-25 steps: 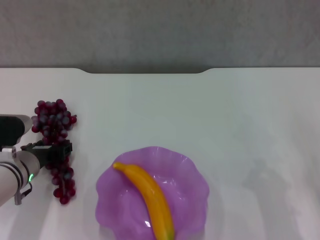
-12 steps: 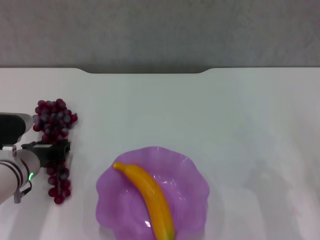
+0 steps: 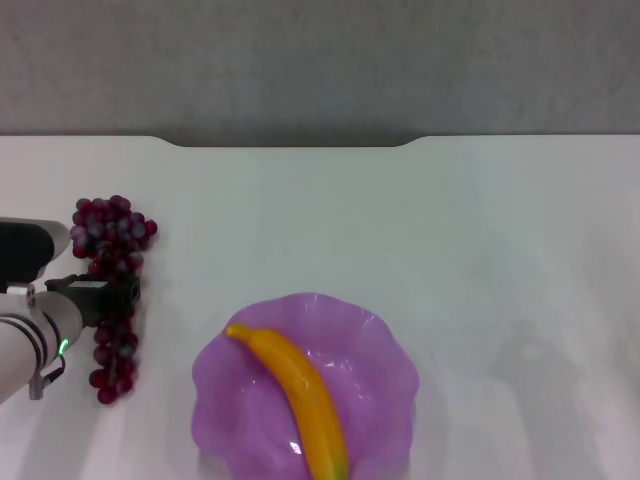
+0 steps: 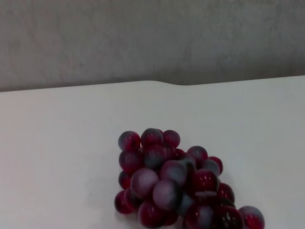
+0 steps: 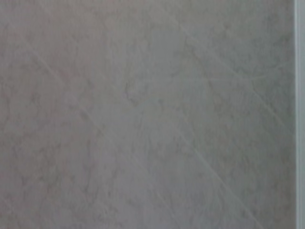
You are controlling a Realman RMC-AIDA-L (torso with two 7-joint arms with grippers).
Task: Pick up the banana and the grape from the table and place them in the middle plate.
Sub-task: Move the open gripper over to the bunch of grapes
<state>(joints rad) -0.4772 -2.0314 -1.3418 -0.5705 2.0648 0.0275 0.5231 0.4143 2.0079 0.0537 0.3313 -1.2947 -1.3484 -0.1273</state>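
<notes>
The left arm reaches in low from the table's (image 3: 480, 230) left edge, forearm roughly level, its left gripper (image 3: 105, 296) at the middle of the grape (image 3: 108, 262) bunch; whether the jaws pinch it, I cannot tell. The grape lies lengthwise beside the left edge. The banana (image 3: 297, 395) rests diagonally in the middle plate (image 3: 390, 385) at the near edge. The right gripper is out of sight.

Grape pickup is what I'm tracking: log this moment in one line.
banana: in middle plate | grape: on table | left gripper: at grape | right: unseen
</notes>
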